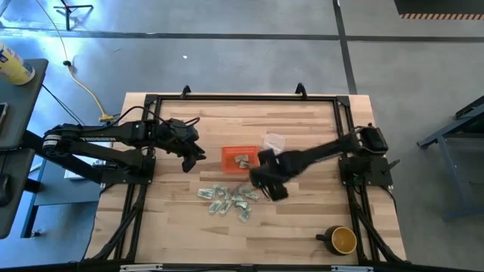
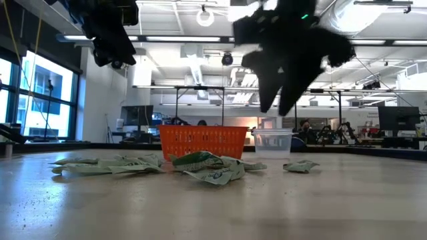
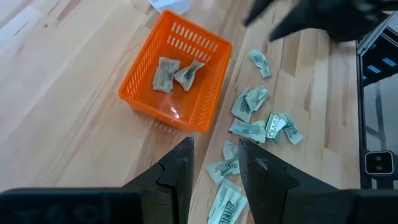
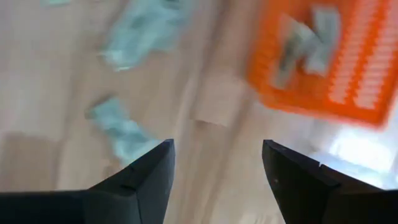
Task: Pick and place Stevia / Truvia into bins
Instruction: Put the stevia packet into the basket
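The orange bin (image 1: 240,157) (image 3: 176,73) stands mid-table with two pale green sachets (image 3: 174,73) lying inside. Several more sachets (image 1: 227,200) (image 2: 207,167) (image 3: 256,118) lie flat, scattered on the wood in front of the bin. My right gripper (image 1: 266,181) (image 2: 283,73) (image 4: 217,168) hovers open above the table, between the bin's right side and the pile, and holds nothing. My left gripper (image 1: 193,157) (image 3: 214,168) hangs open, high up left of the bin, also with nothing between its fingers.
A clear plastic cup (image 1: 274,142) (image 2: 272,143) stands just right of the bin's far corner. A dark mug (image 1: 340,240) sits near the table's near right corner. One sachet (image 2: 300,165) lies apart on the right of the pile. Bare wood (image 1: 174,219) shows at near left.
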